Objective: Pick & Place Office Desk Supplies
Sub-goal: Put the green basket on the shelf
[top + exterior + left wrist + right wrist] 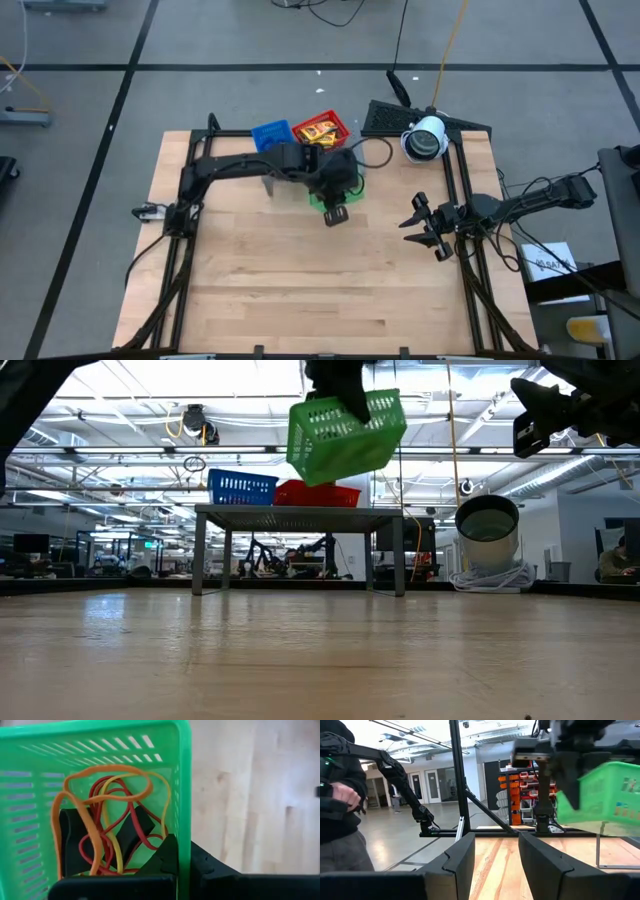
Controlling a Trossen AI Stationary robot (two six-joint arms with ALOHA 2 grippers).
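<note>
A green mesh tray (pixel 345 435) hangs tilted high above the table, with my left gripper (pixel 340 385) shut on it. Orange, red and yellow rubber bands (pixel 110 810) lie tangled in it with dark strips. In the high view my left gripper (pixel 336 212) is at the table's middle, over the green tray (pixel 322 198). A blue tray (pixel 270 135) and a red tray (pixel 322 130) holding yellow packets (pixel 318 129) stand on the grey rack (pixel 290 512) at the far edge. My right gripper (pixel 415 222) waits open by the right edge. My left gripper pinches the green tray's side wall at its rim (pixel 184 835), one finger (pixel 165 857) inside the tray and one (pixel 210 865) outside. The fingers come from above, slanting down. The tray is lifted clear of the table and hangs tilted below them.
A white-and-dark cylinder (pixel 425 140) on coiled cable stands at the far right, beside a black flat device (pixel 385 118). The bare wooden tabletop (pixel 320 290) stretches toward the near edge. A person (pixel 340 800) stands in the room beyond the table.
</note>
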